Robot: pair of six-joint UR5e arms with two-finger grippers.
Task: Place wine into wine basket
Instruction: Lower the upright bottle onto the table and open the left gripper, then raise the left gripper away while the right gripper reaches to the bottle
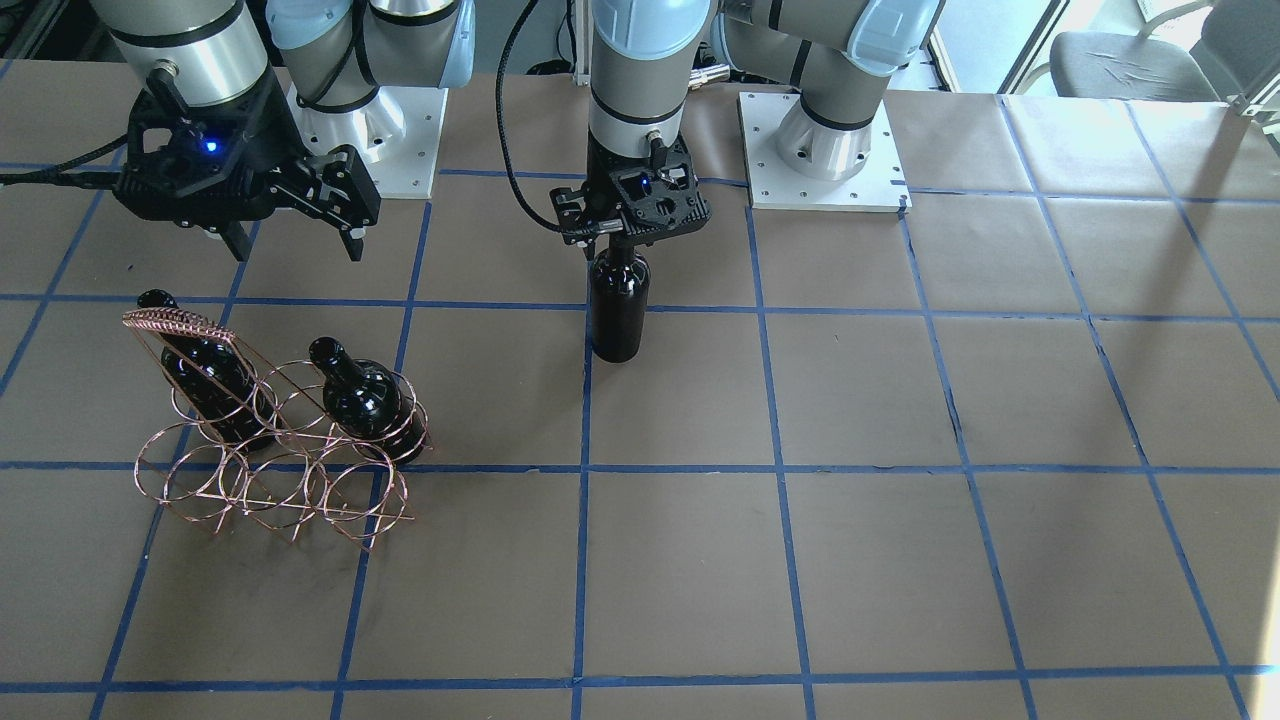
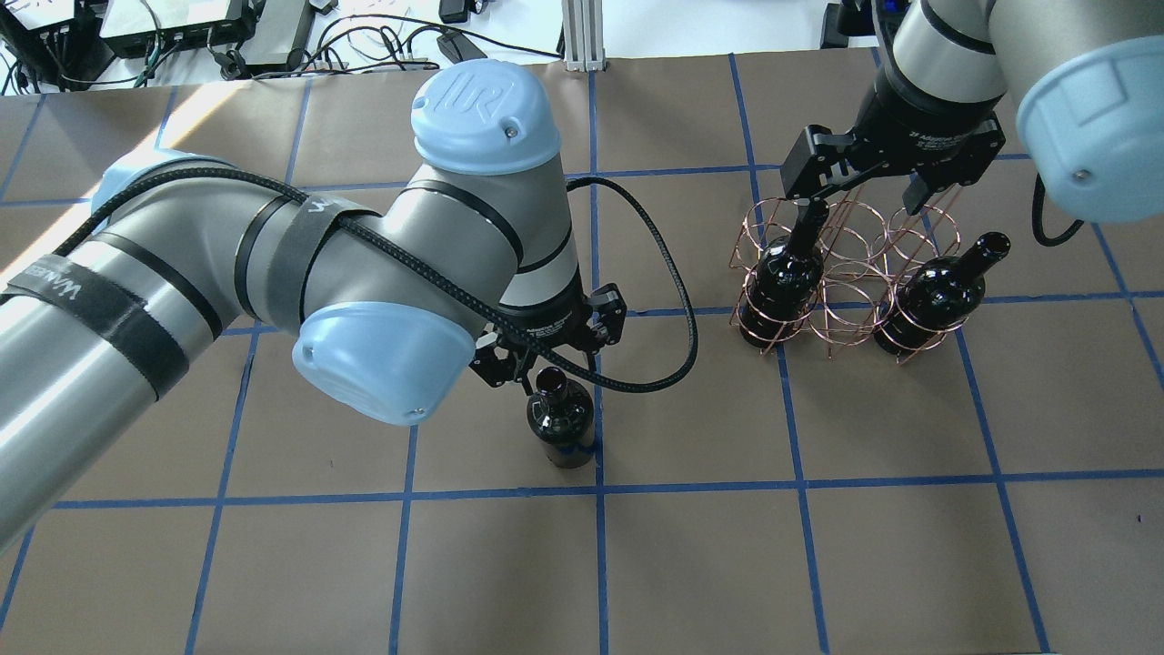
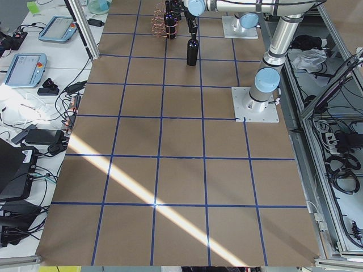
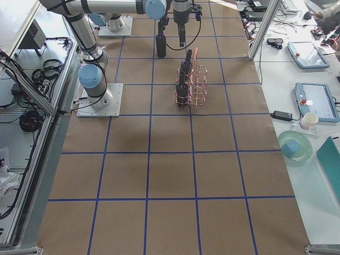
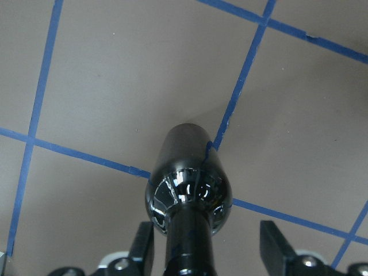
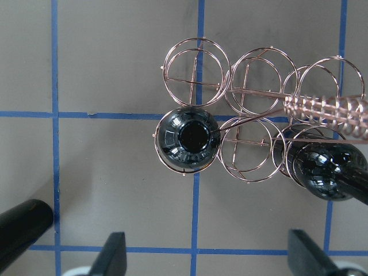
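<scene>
- Nearest the overhead camera, the left arm (image 2: 182, 264) comes in from the left and bends down over mid-table.
- At its end, the left gripper (image 5: 207, 250) straddles the neck of the wine bottle (image 2: 562, 423). Its jaws are partly open: one finger (image 5: 144, 247) sits close to the glass and the other is clearly apart. I cannot tell whether the near one touches, but the gripper is opening to let go.
- That wine bottle stands upright on the table (image 2: 818, 564), its base on a blue tape line (image 5: 241, 75), well apart from the rack.
- Further right is the wine basket (image 2: 846, 268), with its copper rings facing up.
- One loaded bottle (image 2: 782, 282) stands neck-up in an end ring of the row nearer the robot. Another loaded bottle (image 2: 937, 293) stands in the opposite end ring, with a free ring between them.
- The right gripper (image 2: 859, 196) hangs over the basket with its jaws wide, holding nothing.
- Progress, as I judge it: two of three bottles are in. The third has just been let go, standing on the table, and has yet to be carried across and lowered into a free ring.
</scene>
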